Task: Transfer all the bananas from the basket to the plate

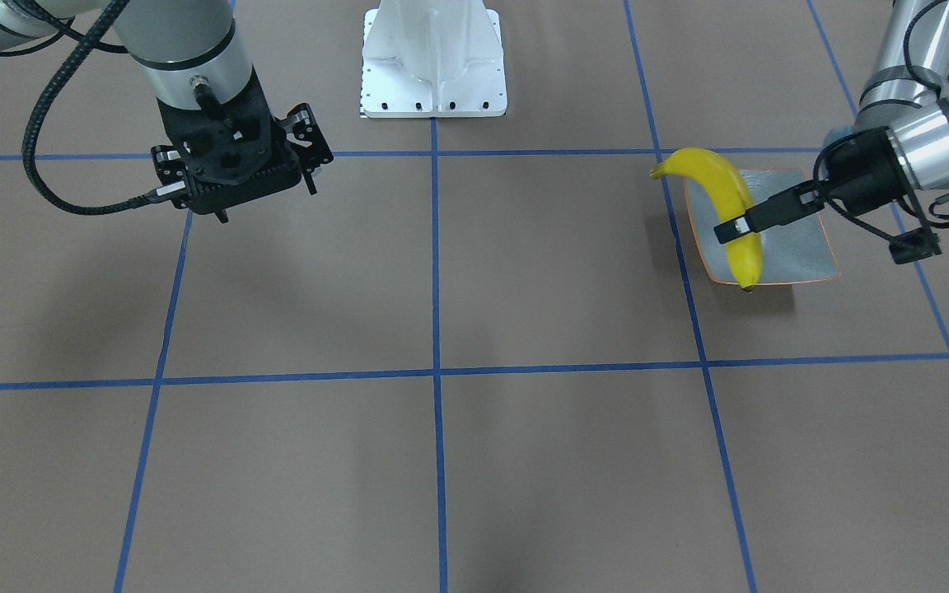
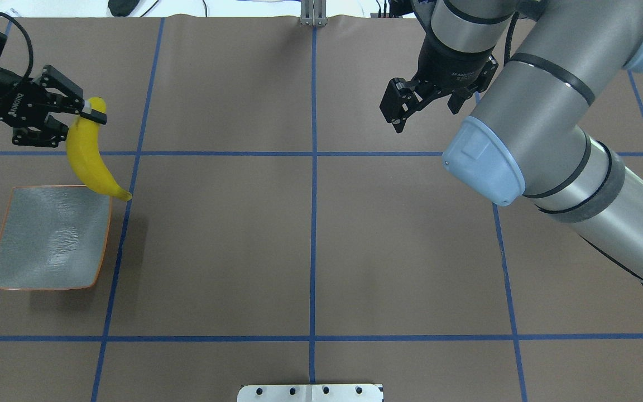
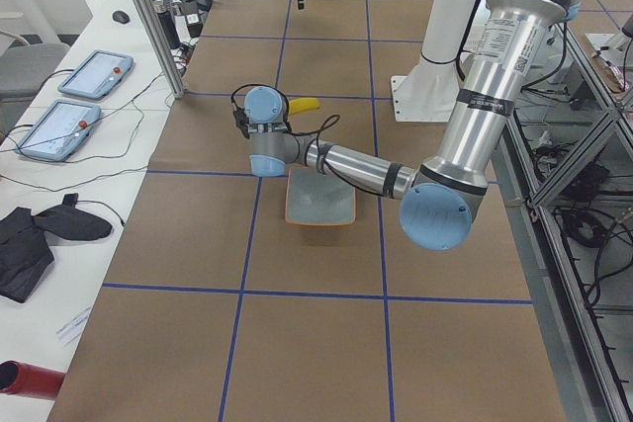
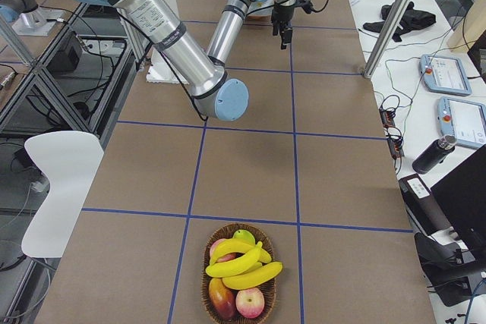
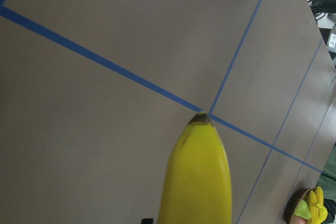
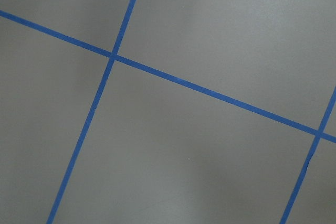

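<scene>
The left gripper [image 1: 739, 228] is clenched on 1 bright yellow curved banana [image 1: 724, 191], held above one edge of the square grey-green, orange-rimmed plate [image 1: 796, 247]. The right gripper [image 2: 425, 109] hangs released and empty, well apart from the plate. More yellow bananas [image 4: 241, 265] sit in a round woven basket [image 4: 207, 294] far from the plate.

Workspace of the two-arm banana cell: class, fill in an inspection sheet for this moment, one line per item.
Surface: brown table mat with a blue tape grid.
Job's things: one yellow banana held in the air near an edge of the square grey-green plate; the plate is bare; more bananas lie in the round wicker basket.
Clutter: reddish apples share the basket.
Grippers: left gripper shut on the held banana; right gripper open, empty.
Cables: black braided cable loops off the right wrist.
Surroundings: white chair; teach pendants on a side bench.
</scene>
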Robot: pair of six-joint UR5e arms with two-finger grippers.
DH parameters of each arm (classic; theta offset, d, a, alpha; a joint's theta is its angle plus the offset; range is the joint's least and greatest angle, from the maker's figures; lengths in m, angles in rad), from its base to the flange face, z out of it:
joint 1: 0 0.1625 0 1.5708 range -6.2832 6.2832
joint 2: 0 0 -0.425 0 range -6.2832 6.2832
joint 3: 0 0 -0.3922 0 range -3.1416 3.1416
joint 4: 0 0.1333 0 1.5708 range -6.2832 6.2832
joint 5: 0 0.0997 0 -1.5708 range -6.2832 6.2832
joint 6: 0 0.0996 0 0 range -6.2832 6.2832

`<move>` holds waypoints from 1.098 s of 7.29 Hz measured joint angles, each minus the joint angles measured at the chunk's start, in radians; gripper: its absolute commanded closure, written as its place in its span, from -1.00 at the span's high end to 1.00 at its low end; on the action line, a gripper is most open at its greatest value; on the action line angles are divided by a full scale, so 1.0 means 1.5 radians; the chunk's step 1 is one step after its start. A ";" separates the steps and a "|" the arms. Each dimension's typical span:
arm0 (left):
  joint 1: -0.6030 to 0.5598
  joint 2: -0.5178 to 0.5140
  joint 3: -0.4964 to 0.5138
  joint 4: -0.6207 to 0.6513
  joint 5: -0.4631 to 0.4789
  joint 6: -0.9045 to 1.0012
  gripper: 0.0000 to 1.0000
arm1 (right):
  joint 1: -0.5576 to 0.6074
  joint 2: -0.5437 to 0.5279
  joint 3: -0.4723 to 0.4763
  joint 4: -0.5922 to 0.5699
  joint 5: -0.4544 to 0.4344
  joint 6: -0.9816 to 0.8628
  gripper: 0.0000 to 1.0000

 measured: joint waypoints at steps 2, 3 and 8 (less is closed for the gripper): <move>-0.037 0.056 0.001 0.004 -0.040 0.001 -1.00 | 0.001 0.000 0.000 0.000 -0.001 0.001 0.98; -0.042 0.074 0.002 0.009 -0.048 0.000 -1.00 | 0.001 0.000 0.000 0.000 -0.001 0.001 0.98; -0.046 0.093 -0.029 0.047 0.031 0.006 -1.00 | 0.001 -0.002 0.001 0.000 -0.007 0.001 0.98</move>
